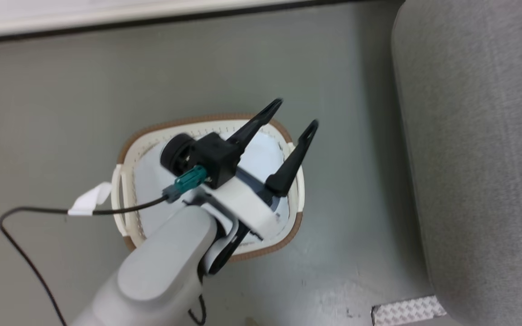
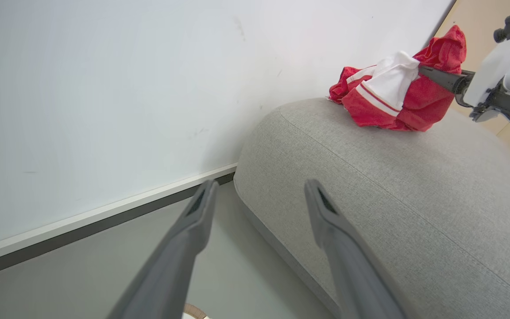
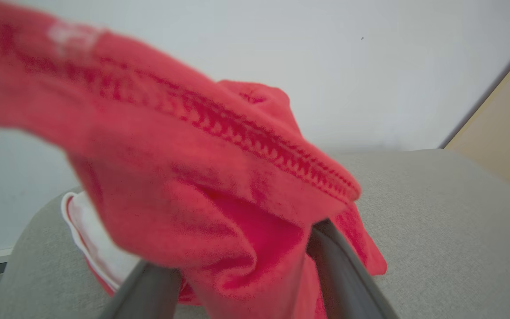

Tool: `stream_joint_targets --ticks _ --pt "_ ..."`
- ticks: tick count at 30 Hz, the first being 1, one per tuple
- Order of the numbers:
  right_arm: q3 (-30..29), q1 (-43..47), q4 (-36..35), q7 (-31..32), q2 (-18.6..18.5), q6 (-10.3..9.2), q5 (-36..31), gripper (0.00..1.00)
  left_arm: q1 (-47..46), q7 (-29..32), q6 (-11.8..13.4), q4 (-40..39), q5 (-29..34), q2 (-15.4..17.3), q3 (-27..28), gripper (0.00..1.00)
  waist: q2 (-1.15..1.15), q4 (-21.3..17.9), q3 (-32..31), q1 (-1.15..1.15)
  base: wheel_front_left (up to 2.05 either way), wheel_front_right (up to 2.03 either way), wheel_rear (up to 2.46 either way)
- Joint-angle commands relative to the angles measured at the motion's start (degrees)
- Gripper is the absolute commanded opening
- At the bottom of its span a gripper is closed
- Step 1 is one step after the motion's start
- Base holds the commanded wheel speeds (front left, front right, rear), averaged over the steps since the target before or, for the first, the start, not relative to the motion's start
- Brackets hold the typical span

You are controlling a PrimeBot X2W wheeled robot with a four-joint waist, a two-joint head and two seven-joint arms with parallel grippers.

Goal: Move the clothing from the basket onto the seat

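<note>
Red soft-fabric clothing (image 3: 193, 177) drapes right gripper (image 3: 239, 246), jaws apart to drop it on grey woven seat (image 2: 392, 186); left gripper (image 1: 295, 114) apart over cream plastic basket (image 1: 125, 149).

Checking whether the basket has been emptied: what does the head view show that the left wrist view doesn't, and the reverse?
Head view: the inside of the basket with its pale liner, no red fabric visible there, under the open left pincer.
Left wrist view: the clothing lying on the seat, with the right pincer at it.
Both: the grey seat, the floor and the left pincer's spread fingers.
</note>
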Motion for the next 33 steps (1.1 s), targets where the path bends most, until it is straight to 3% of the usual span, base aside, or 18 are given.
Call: stream_joint_targets --ticks 1,13,23,33 --pt "0.4 2.0 0.0 -0.7 0.1 -0.14 0.8 1.00 1.5 -0.7 0.3 0.3 -0.8 0.7 0.3 1.00 0.00 -0.6 -3.9 0.01 0.00 0.00 0.00" --pt "7.1 20.6 -7.3 -3.5 3.6 -0.14 5.4 1.00 14.1 -2.2 3.7 0.9 -4.9 3.6 5.1 1.00 0.00 -1.1 -18.0 0.01 0.00 0.00 0.00" --pt "7.5 38.7 -27.1 -3.8 9.5 -0.14 5.0 1.00 26.3 -2.4 6.5 -1.6 -3.9 4.2 13.0 1.00 0.00 0.3 -27.1 0.01 0.00 0.00 0.00" --pt "8.2 55.8 -44.4 -3.8 19.2 -0.14 3.1 1.00 36.1 -2.4 5.2 -1.5 1.2 0.6 21.1 1.00 0.00 2.8 -32.7 0.01 0.00 0.00 0.00"
